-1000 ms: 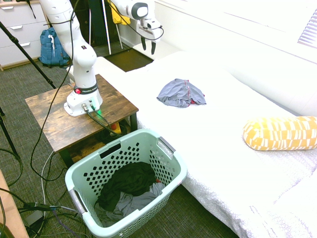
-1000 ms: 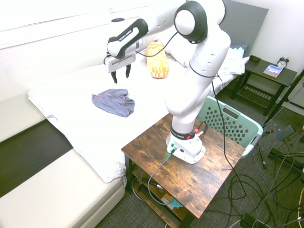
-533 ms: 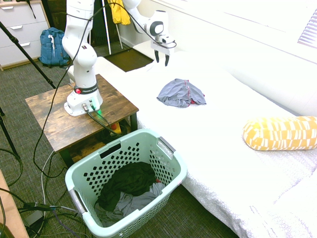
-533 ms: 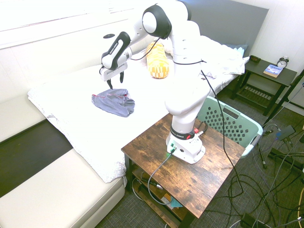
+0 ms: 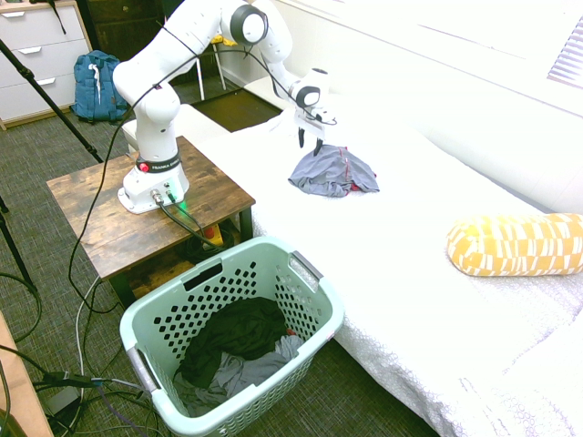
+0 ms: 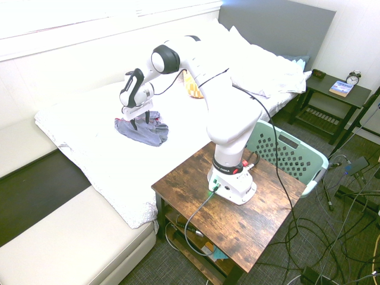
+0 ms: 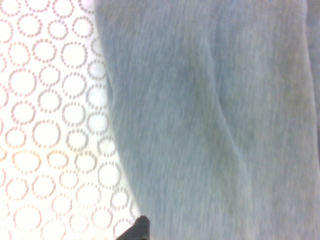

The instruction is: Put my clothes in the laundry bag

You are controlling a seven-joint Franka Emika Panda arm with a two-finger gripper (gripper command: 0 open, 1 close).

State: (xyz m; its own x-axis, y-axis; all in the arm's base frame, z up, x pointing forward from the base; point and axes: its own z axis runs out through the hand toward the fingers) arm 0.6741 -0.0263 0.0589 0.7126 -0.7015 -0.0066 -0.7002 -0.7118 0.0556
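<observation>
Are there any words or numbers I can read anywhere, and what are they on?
"FRANKA" something: dark band at the white robot arm's base, rest too small to read.
Small black alarm clock on the dark bedside table: numbers too small to read.
Blue book beside it: cover unreadable.
Nothing else has writing.

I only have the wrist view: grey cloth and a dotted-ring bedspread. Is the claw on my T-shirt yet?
Observer: The claw is open, its tips just above the far edge of the grey T-shirt, nothing gripped.
Operator: Where's the basket?
Observer: The mint laundry basket stands on the floor beside the bed, in front of the wooden table.
Operator: Is it empty?
Observer: No, a black garment and some grey cloth lie inside.
</observation>
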